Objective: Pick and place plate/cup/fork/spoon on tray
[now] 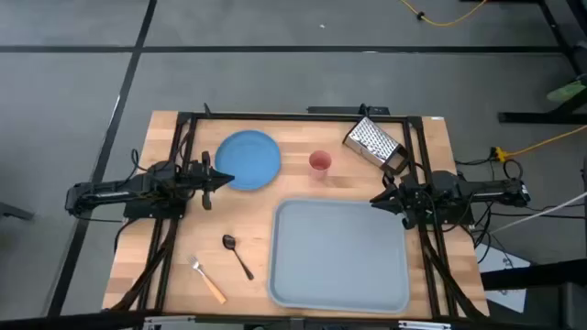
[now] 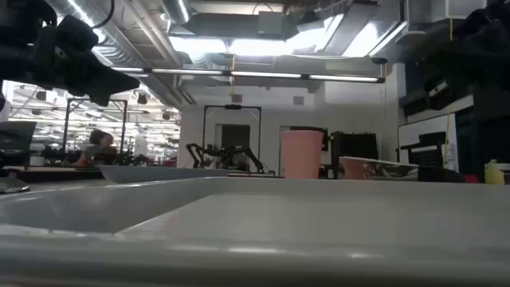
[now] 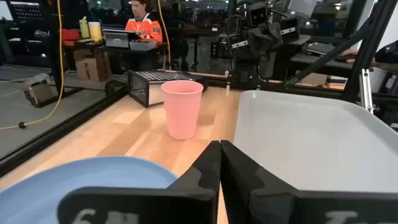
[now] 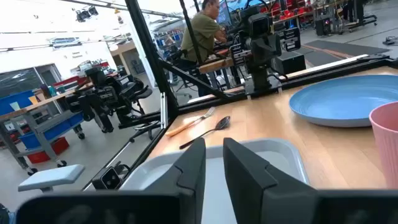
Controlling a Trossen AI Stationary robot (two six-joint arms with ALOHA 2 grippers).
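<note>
The light-blue plate point(image 1: 249, 159) lies flat at the far left of the table, with the pink cup point(image 1: 319, 163) standing upright to its right. The grey-blue tray point(image 1: 280, 247) lies near the front edge. The dark spoon point(image 1: 237, 254) and the orange-handled fork point(image 1: 209, 280) lie on the wood left of the tray. My left gripper point(image 1: 226, 178) is shut and empty at the plate's near-left rim point(image 3: 74, 177). My right gripper point(image 1: 376, 198) is above the tray's far right corner point(image 4: 273, 152), its fingers a little apart and empty.
A metal box grater point(image 1: 374, 142) lies on its side at the far right, behind the right gripper. Dark frame rails run along the table's left, right and far sides. Bare wood shows between the plate, the cup and the tray. People sit in the room beyond the table.
</note>
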